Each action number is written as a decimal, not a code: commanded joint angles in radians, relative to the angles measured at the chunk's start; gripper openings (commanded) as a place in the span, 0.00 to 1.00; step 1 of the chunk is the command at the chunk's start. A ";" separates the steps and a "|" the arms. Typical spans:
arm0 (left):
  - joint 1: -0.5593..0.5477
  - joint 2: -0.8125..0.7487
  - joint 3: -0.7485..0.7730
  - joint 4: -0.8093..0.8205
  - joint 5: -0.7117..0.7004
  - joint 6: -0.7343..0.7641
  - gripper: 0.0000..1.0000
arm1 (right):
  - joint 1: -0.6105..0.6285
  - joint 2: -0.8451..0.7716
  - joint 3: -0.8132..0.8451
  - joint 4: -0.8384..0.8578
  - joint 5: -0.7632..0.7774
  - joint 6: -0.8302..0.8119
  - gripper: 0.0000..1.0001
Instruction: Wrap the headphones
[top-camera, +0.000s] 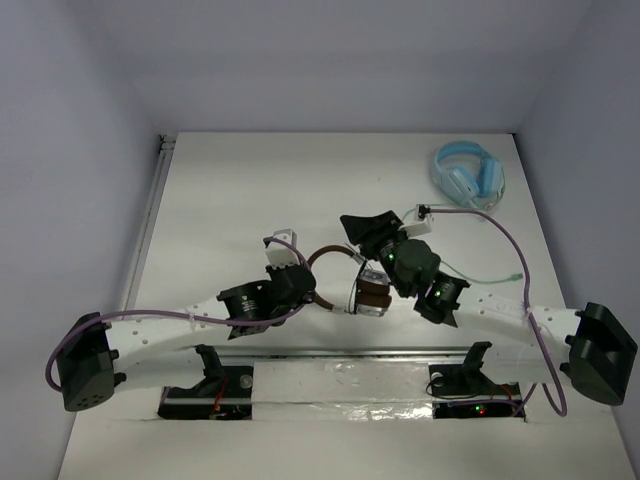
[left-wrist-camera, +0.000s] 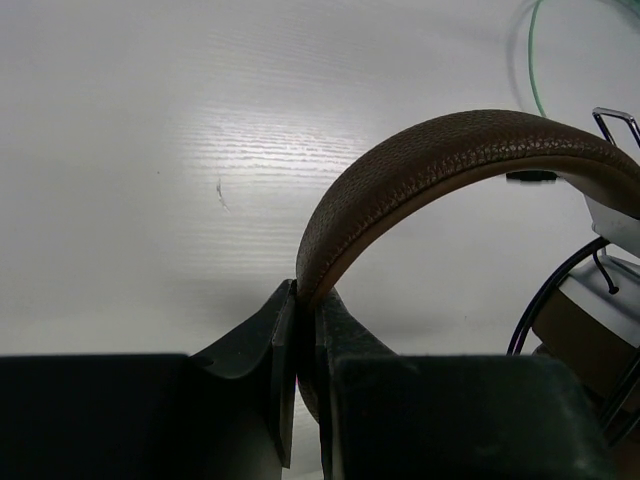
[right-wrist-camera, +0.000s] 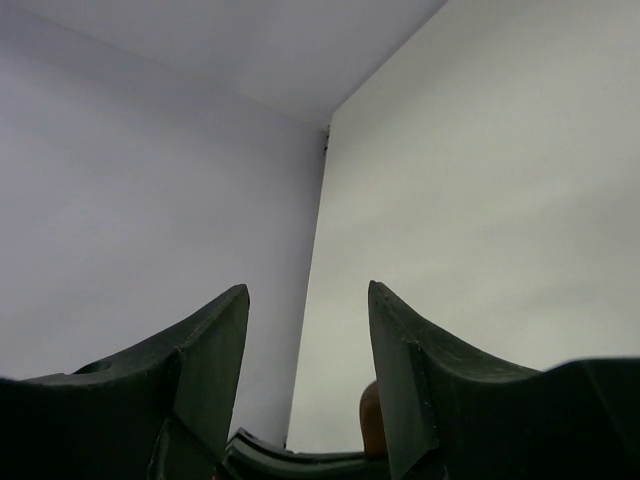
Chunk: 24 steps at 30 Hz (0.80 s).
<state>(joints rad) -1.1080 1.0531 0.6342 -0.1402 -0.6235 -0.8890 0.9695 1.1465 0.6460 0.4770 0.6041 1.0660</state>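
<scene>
The headphones (top-camera: 370, 292) are held up above mid-table, with a brown headband (top-camera: 326, 254), brown pads and silver earcups. My left gripper (top-camera: 302, 276) is shut on the headband; in the left wrist view the jaws (left-wrist-camera: 306, 300) pinch the middle of the brown band (left-wrist-camera: 450, 150). A silver earcup (left-wrist-camera: 612, 290) and the thin black cable (left-wrist-camera: 548, 300) show at the right of that view. My right gripper (top-camera: 366, 228) is open and empty, raised just above the earcups, pointing to the far left. In its own view the gripper (right-wrist-camera: 308, 300) holds nothing, and a brown bit of the headphones (right-wrist-camera: 372, 420) shows low between the fingers.
Light blue headphones (top-camera: 468, 172) lie at the far right, and their pale green cable (top-camera: 480, 272) trails toward the right arm; it also shows in the left wrist view (left-wrist-camera: 535, 60). White walls close the table at the left, back and right.
</scene>
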 joint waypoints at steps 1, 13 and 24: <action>-0.010 -0.008 0.050 0.021 0.027 -0.037 0.00 | -0.038 0.004 0.004 0.061 -0.043 0.005 0.58; -0.010 -0.045 0.088 -0.052 0.004 -0.015 0.00 | -0.075 -0.057 0.014 -0.023 -0.029 -0.073 0.56; -0.010 0.036 0.137 0.010 -0.174 0.131 0.00 | -0.075 -0.441 0.023 -0.433 0.103 -0.336 0.00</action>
<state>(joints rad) -1.1137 1.0733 0.7025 -0.2234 -0.6888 -0.8124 0.8959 0.7517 0.6472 0.2131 0.6521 0.8253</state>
